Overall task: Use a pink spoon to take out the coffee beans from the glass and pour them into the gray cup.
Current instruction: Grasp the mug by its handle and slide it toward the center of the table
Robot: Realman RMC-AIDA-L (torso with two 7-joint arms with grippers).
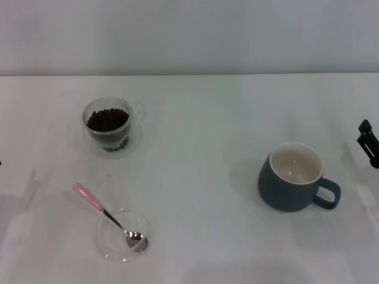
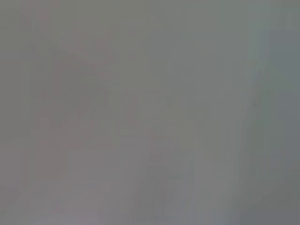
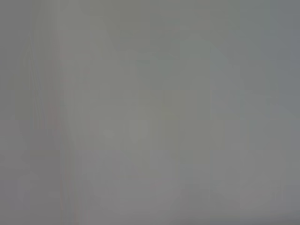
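One pincer, the right pincer (image 1: 368, 142), shows only at the head view's right edge, its opening impossible to tell; both wrist views show blank grey.

A staged test bench or lab setting is suggested rather than a lived-in kitchen: a plain white table (image 1: 195, 118) is set against a bare pale wall (image 1: 189, 35), and no furnishings or household clutter are seen. Only a few props are laid out well apart on it, namely a glass (image 1: 108, 124) of coffee beans (image 1: 107, 119), a gray cup (image 1: 291, 177), and a pink spoon (image 1: 109, 215) resting in a shallow clear dish (image 1: 122, 235). Both wrist views are filled by a blank grey surface.
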